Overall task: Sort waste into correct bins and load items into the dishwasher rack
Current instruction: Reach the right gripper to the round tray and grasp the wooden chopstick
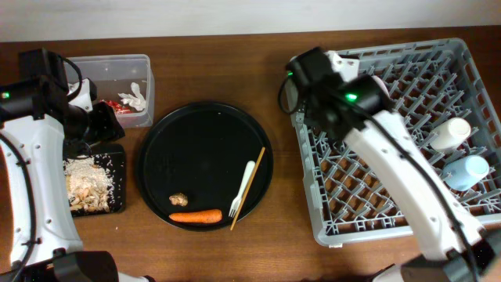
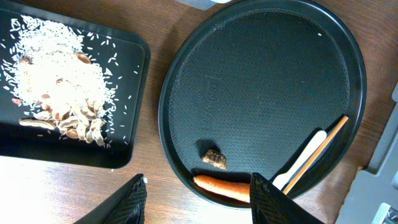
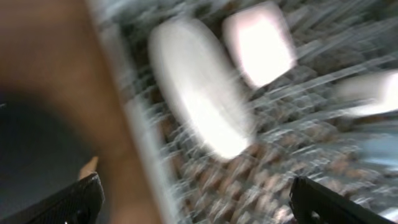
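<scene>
The grey dishwasher rack (image 1: 368,211) fills the right side. A small cream cup (image 1: 452,131) and a light blue cup (image 1: 467,171) lie in it. My right gripper (image 3: 199,205) hangs open over the rack's left edge. Its blurred view shows a white plate (image 3: 199,87) standing in the rack and a pale bowl (image 3: 258,43) behind it. My left gripper (image 2: 199,202) is open and holds nothing, high above the table on the left. The cream fork (image 1: 241,188) lies beside the carrot and the brown lump. The clear tub (image 1: 141,70) holds a red wrapper (image 1: 109,106) and tissue (image 1: 135,95). The shallow black tray (image 2: 134,106) holds rice scraps (image 2: 56,81).
The carrot, lump and fork lie on a large round black tray (image 1: 203,141) in the middle. A thin wooden stick (image 1: 249,188) lies next to the fork. Bare wooden table (image 1: 293,235) shows between the round tray and the rack.
</scene>
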Available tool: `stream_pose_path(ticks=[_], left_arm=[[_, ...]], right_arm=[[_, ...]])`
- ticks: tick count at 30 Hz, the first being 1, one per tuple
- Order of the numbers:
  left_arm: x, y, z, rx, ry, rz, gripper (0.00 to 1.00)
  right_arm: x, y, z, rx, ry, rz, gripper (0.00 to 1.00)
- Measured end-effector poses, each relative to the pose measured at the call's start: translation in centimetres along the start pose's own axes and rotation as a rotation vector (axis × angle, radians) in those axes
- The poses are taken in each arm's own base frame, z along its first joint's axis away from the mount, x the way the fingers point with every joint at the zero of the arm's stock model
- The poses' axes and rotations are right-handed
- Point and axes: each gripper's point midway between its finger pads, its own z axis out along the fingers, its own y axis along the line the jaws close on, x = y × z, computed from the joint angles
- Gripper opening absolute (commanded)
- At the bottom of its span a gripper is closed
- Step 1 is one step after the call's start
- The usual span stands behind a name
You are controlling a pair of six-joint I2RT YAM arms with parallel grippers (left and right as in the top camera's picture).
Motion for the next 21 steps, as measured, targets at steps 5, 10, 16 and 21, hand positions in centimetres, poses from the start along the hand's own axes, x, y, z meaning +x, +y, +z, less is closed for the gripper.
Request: stream_pose_path(ticks=[5, 10, 16, 21], left_arm=[[-0.1, 0.0, 0.0, 0.001, -0.003, 0.0, 0.53], [-0.1, 0.0, 0.0, 0.001, -0.003, 0.0, 0.53], [-0.1, 0.0, 0.0, 0.0, -0.003, 0.0, 0.53], [-0.1, 0.0, 0.0, 0.0, -0.003, 0.0, 0.53]], right_arm=[[4.4, 6.0, -1.3, -0.311, 0.211, -0.069, 0.99], [10.9, 11.6, -0.1, -0.384, 0.408, -0.138, 0.99], [17.7, 15.4, 4.1, -0.338, 0.564, -0.09, 0.93], [20.7, 17.0, 6.8, -0.369, 0.616, -0.061, 0.88]])
